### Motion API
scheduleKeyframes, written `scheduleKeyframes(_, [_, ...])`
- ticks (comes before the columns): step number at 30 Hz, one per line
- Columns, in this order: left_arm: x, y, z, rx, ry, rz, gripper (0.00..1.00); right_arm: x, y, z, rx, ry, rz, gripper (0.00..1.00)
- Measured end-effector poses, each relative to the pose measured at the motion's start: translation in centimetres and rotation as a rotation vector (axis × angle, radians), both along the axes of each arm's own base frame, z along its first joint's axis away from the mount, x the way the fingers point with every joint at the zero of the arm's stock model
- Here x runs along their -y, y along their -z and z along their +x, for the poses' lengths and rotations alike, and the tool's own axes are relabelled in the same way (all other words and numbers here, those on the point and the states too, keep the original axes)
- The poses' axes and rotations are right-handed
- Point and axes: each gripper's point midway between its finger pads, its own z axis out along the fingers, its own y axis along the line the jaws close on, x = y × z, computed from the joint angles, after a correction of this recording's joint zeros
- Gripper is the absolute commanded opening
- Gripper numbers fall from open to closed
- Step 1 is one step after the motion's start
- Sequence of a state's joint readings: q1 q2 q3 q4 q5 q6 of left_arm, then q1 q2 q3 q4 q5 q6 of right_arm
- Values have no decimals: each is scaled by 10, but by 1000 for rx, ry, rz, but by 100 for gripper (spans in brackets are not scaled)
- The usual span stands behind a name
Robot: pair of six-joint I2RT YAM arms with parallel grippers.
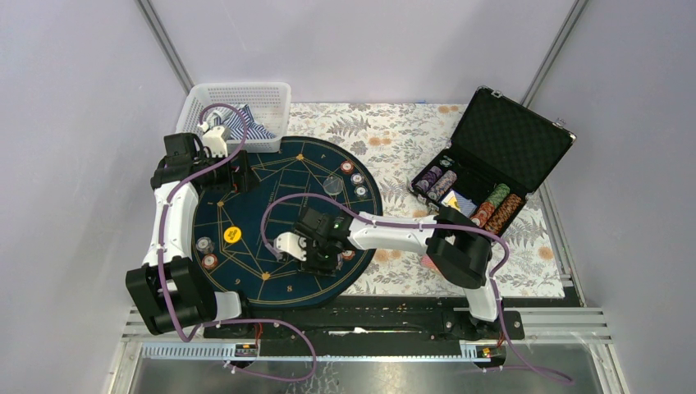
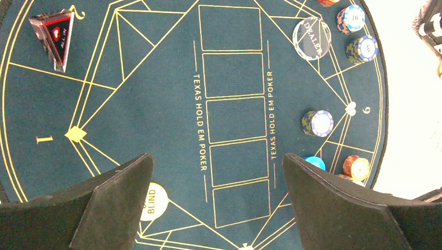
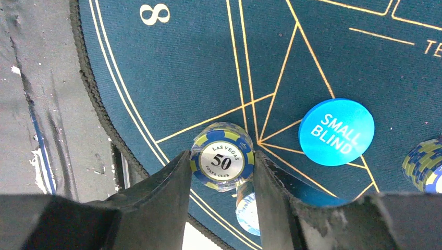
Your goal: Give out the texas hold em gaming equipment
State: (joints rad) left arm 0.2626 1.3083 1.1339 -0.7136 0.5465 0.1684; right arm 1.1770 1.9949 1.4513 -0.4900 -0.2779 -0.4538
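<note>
My right gripper (image 3: 221,154) is shut on a small stack of blue and yellow-green poker chips (image 3: 222,161) marked 50. It is at the near edge of the dark blue mat (image 3: 182,62), by the figure 8. A blue small-blind disc (image 3: 336,131) lies just right of it, with another chip stack (image 3: 425,164) at the frame edge. My left gripper (image 2: 217,156) hangs open high over the mat, nothing between its fingers. Below it lie a clear dealer disc (image 2: 311,38), a yellow blind disc (image 2: 154,200) and several chip stacks (image 2: 317,123).
An open black case (image 1: 525,135) with rows of chips stands at the right on the floral cloth. A white basket (image 1: 271,98) sits at the back left, behind the left gripper (image 1: 234,174). An all-in triangle (image 2: 54,37) lies on the mat. The right gripper (image 1: 318,261) is near the mat's front.
</note>
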Motion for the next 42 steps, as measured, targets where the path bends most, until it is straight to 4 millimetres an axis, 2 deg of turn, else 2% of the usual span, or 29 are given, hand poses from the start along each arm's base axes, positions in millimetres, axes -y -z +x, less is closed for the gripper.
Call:
scheduleKeyframes(9, [0, 0, 0, 2, 8, 7, 99, 2, -1, -1, 1, -4, -12, 78])
scheduleKeyframes(12, [-1, 2, -1, -4, 17, 13, 99, -1, -10, 1, 4, 2, -10, 85])
scheduleKeyframes(15, [-1, 6, -4, -24, 28, 21, 99, -13, -33, 11, 19, 17, 42, 91])
scheduleKeyframes(18, [-2, 6, -4, -36, 42, 30, 99, -22, -71, 31, 26, 65, 130, 98])
scheduleKeyframes(21, [-2, 1, -1, -33, 70, 42, 99, -15, -114, 61, 26, 148, 229, 100])
scheduleKeyframes(25, [12, -7, 3, -10, 148, 77, 99, 25, -165, 108, 35, 302, 345, 100])
scheduleKeyframes(29, [46, -6, 0, -1, 274, 118, 99, 80, -185, 136, 55, 455, 387, 100])
scheduleKeyframes(32, [75, 0, -6, -11, 373, 157, 99, 116, -181, 148, 44, 549, 389, 100])
scheduleKeyframes(38, [127, 18, -17, -33, 539, 259, 99, 183, -151, 161, -20, 733, 350, 100])
scheduleKeyframes(39, [128, 21, -16, -34, 541, 275, 99, 194, -147, 163, -30, 766, 346, 100])
scheduleKeyframes(42, [155, 35, -24, -34, 623, 326, 99, 220, -138, 168, -55, 846, 349, 100])
